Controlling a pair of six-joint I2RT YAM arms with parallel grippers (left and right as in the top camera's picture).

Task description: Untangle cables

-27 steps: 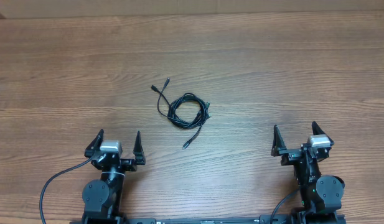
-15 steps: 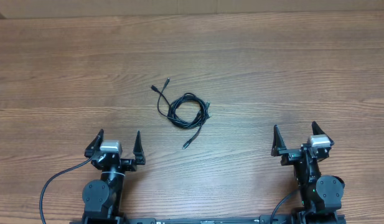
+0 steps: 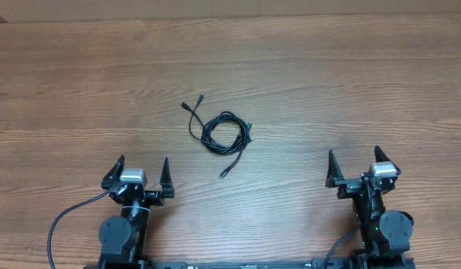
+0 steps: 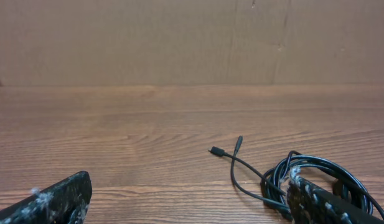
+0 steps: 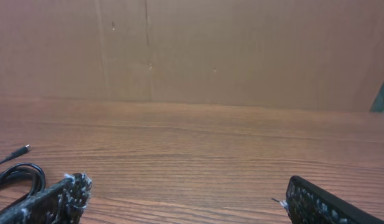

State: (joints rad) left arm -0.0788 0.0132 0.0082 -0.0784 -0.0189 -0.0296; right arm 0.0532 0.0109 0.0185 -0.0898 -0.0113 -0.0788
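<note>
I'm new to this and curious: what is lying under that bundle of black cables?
Only the wooden table shows beneath the cables and through their loops. Where strands cross, the lower ones are covered, so how they interlace cannot be told.

The table (image 3: 327,75) is wood-grained, mid-brown, its streaks running side to side; its far edge meets a plain brown wall (image 4: 179,37) – flat and matte, like cardboard, crossed by faint vertical seams; light is soft and even, without hard shadows; a dark sliver shows at the right wrist view's right edge.
</note>
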